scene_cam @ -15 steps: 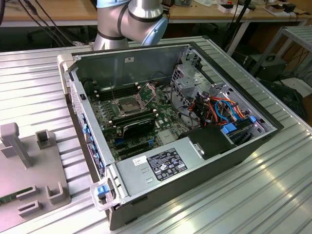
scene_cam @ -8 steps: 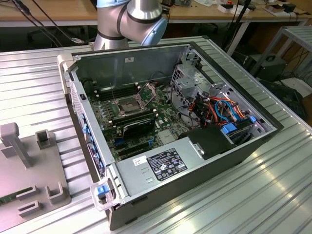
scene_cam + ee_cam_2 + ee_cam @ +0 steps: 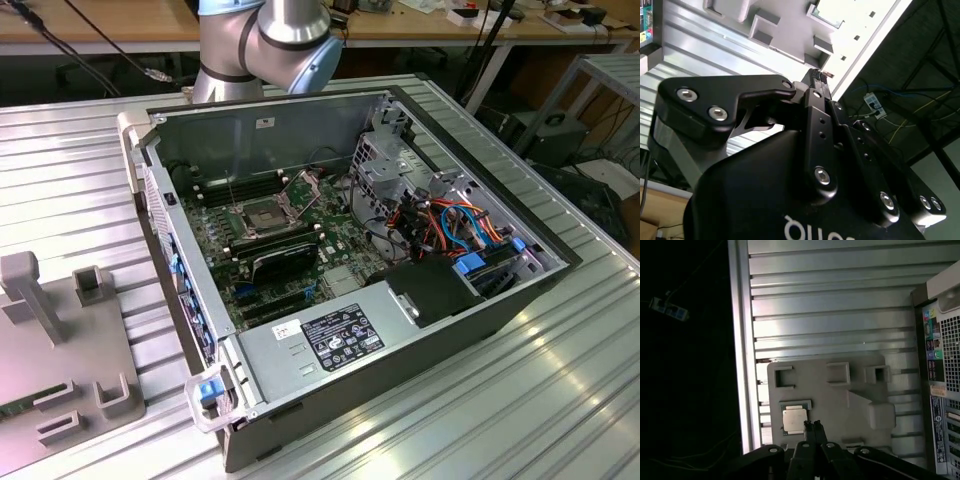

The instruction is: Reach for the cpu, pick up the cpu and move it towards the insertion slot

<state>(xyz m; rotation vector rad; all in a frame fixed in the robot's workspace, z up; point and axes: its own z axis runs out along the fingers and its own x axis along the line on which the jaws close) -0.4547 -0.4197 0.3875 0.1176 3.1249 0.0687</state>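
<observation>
Since the ribbed metal tabletop (image 3: 480,420) carries everything, I log it first. The open computer case (image 3: 250,125) lies on its side on it, so the board faces up and can be reached from above. The arm (image 3: 270,35) stands behind the case in the exterior view.

A grey fixture plate (image 3: 70,380) lies flat on the tabletop at the exterior view's left, just beside the case. Its raised blocks and pockets look made to keep parts in known spots.

The insertion slot (image 3: 262,213) sits on the board inside the case. Its thin metal bracket (image 3: 300,186) is hinged up, so I judge the socket is ready to take a chip, and its centre looks bare.

The end effector (image 3: 813,426) is over the fixture plate (image 3: 860,410) in the first wrist view. Its fingers are drawn together and grip nothing, and the second wrist view shows the same narrow tips (image 3: 816,80).

The cpu (image 3: 794,419) lies flat in a shallow framed pocket on the plate, near the fingertips but apart from them and well apart from the slot. My call is the reach step, with the pick not yet made.
</observation>
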